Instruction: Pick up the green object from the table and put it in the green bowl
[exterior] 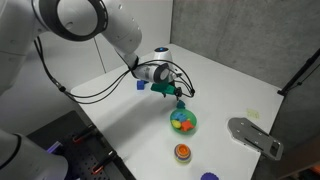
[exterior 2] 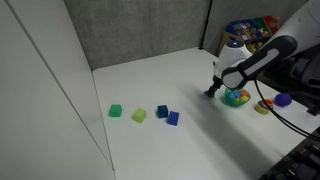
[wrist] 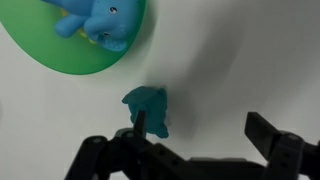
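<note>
In the wrist view the green object (wrist: 147,108), a small teal-green piece, lies below my left finger, just outside the rim of the green bowl (wrist: 70,62). It rests on the table. My gripper (wrist: 200,122) is open, its fingers wide apart with nothing between them. The bowl holds a blue toy (wrist: 100,20). In both exterior views the gripper (exterior: 178,95) (exterior 2: 214,90) hangs low right beside the bowl (exterior: 183,122) (exterior 2: 237,97), which holds colourful toys.
Several small blocks lie apart on the white table: a green one (exterior 2: 115,111), a lime one (exterior 2: 139,115), a dark one (exterior 2: 162,111) and a blue cube (exterior 2: 173,118). An orange-red cup (exterior: 182,151) and a purple thing (exterior 2: 283,99) stand near the bowl. A grey plate (exterior: 255,135) lies beyond.
</note>
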Robot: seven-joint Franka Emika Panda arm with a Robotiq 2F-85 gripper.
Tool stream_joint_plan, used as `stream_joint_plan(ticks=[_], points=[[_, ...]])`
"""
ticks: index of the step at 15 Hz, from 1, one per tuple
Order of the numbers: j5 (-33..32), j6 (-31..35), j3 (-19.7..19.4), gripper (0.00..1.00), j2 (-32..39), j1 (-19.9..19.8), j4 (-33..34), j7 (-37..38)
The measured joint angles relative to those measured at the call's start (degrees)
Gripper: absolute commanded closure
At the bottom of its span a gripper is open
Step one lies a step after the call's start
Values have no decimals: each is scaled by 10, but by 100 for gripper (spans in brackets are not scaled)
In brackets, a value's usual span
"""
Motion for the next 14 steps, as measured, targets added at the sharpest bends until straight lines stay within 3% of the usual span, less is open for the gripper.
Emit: stream_joint_plan(ticks=[7,14], points=[[-14,40,-52,0,62,41,38,24],[-14,49,-69,0,105,45,76,25]])
